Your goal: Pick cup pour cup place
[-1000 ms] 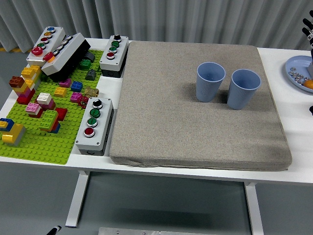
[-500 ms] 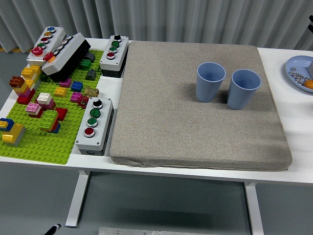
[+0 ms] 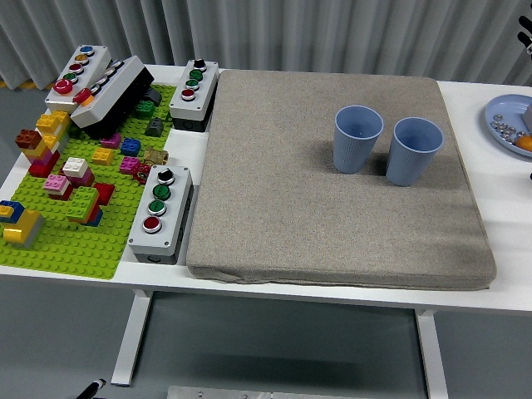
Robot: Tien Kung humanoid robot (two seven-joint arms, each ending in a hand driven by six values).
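only a sliver of the right hand (image 3: 525, 37) is seen at the upper right edge of the view, well beyond the grey mat (image 3: 332, 179); whether it is open or closed cannot be told, and nothing is seen to be held by it. only a small part of the left hand is shown, at the lower left edge. two blue cups are stood upright on the mat, in its far right part: the left cup (image 3: 357, 138) and the right cup (image 3: 413, 150) are set just beside each other, almost touching, both with their mouths upward. what is inside them cannot be made out. to the right of the mat, at the table's edge, a blue plate (image 3: 505, 125) with small items on it is partly seen. to the left of the mat, a button box (image 3: 161, 212) is laid beside its near left edge and another button box (image 3: 194, 93) beside its far left corner. further left of the mat, a green baseplate (image 3: 71, 237) covered with coloured bricks is placed on the white table (image 3: 499, 218).
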